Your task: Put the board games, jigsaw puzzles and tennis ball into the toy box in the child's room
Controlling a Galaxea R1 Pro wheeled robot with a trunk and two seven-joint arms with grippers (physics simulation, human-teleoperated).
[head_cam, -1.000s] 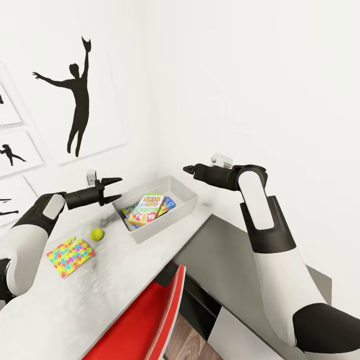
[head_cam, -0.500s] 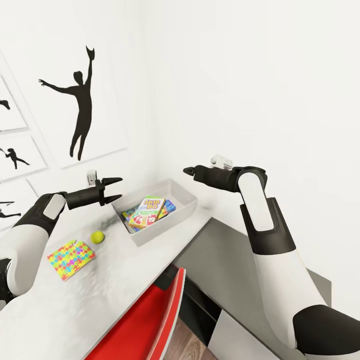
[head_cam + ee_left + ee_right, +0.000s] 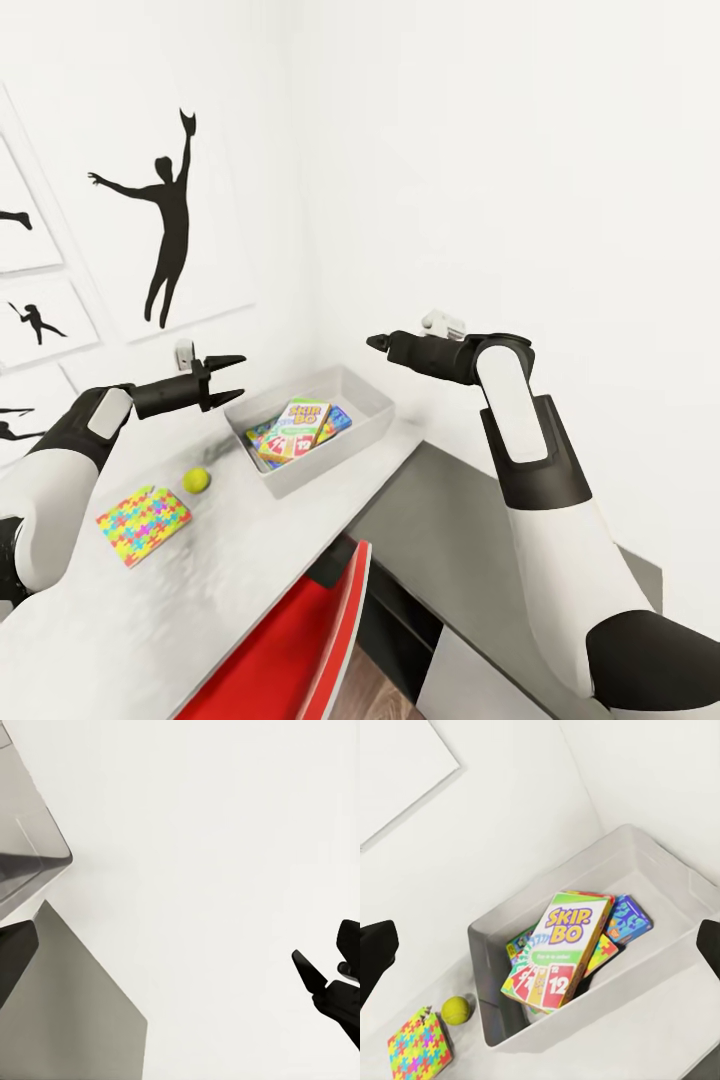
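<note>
The light grey toy box [image 3: 335, 463] stands on the table [image 3: 240, 560] by the wall corner. In it the SKIP-BO board game [image 3: 296, 428] lies on top, with a blue board game [image 3: 340, 417] beside it. A multicoloured puzzle edge [image 3: 601, 954] peeks out from under them. On the table, the tennis ball [image 3: 196, 480] sits left of the box, and a jigsaw puzzle [image 3: 144, 522] lies further left. My left gripper [image 3: 232, 378] hovers open and empty above the box's left end. High over the box's far right corner, my right gripper [image 3: 375, 342] is open, its fingers [image 3: 376, 951] spread wide.
A red chair [image 3: 300, 640] is tucked under the table's near edge. A lower dark grey cabinet top [image 3: 480, 520] adjoins the table on the right. Black silhouette pictures [image 3: 165, 225] hang on the white wall behind.
The head view has shifted a little, so the wall pictures sit further right. Both arms and the things on the table keep their places.
</note>
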